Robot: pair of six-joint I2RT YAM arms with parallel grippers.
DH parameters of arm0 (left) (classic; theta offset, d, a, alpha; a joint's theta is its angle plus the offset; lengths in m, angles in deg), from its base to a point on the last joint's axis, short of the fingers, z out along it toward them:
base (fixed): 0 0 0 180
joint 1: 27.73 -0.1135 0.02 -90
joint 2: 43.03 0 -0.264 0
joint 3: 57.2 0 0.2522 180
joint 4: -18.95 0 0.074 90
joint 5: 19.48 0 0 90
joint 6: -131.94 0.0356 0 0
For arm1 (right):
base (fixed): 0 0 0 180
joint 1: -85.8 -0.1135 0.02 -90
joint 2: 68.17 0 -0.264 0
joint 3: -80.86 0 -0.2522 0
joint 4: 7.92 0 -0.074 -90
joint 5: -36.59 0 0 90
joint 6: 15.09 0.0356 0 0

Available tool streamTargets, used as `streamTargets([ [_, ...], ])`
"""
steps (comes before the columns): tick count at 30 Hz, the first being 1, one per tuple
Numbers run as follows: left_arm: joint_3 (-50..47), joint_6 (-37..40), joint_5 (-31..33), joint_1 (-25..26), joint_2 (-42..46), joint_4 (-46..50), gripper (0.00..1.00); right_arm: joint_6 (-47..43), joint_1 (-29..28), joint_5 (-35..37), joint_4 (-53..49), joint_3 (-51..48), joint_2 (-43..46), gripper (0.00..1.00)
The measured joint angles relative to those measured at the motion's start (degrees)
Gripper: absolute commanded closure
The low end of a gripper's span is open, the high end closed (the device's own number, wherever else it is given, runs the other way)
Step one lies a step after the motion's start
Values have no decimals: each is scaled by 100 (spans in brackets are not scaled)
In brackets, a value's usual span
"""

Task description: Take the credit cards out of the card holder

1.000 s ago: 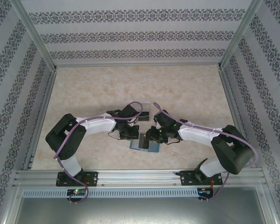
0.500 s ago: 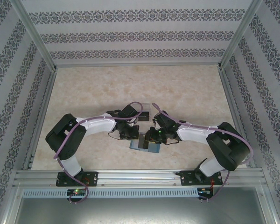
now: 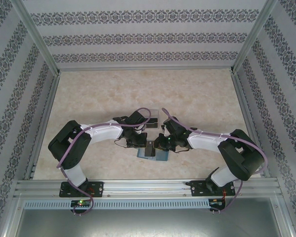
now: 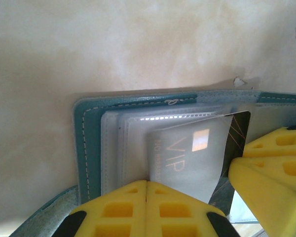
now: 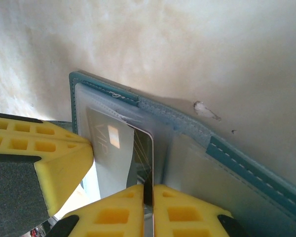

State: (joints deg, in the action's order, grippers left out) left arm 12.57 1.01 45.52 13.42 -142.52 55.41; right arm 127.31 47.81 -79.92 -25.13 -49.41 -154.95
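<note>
**Card holder (image 3: pixel 158 156) open near the front edge, one credit card (image 3: pixel 149 148) part-way out**

From the top camera I see the teal holder lying open on the table (image 3: pixel 138 94), close to the arm bases, with both wrists crowded over it: left gripper (image 3: pixel 138 142) on its left side, right gripper (image 3: pixel 159 144) on the card. A clear tray (image 3: pixel 154 117) sits just behind the two wrists.

On the left wrist camera the left gripper (image 4: pixel 146 190) has its yellow pads pressed together on the holder's inner leaves. I cannot tell whether a plastic sleeve is caught between them. The grey "VIP" card sticks out of its sleeve just beside those pads, and a finger (image 4: pixel 271 163) of the right arm is near its far edge.

On the right wrist camera the right gripper (image 5: pixel 148 190) is closing on the thin edge of the card, which is partly inside the sleeve.

My worries are these:
- The pinch will be on an edge only, so the card could slip or bend if I pull at an angle.
- If the left pads hold too lightly, the soft holder could lift with the card.
- The fingers are so close that they could knock each other — and the tray behind limits a pull-away in that direction.
</note>
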Motion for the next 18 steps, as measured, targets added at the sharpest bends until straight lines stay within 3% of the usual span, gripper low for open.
streamTargets([
  [10,0,0,2,0,0,2,94,-26,4,13,-72,0,70,94],
  [18,0,2,2,2,0,0,94,-175,184,162,-492,-181,605,94],
])
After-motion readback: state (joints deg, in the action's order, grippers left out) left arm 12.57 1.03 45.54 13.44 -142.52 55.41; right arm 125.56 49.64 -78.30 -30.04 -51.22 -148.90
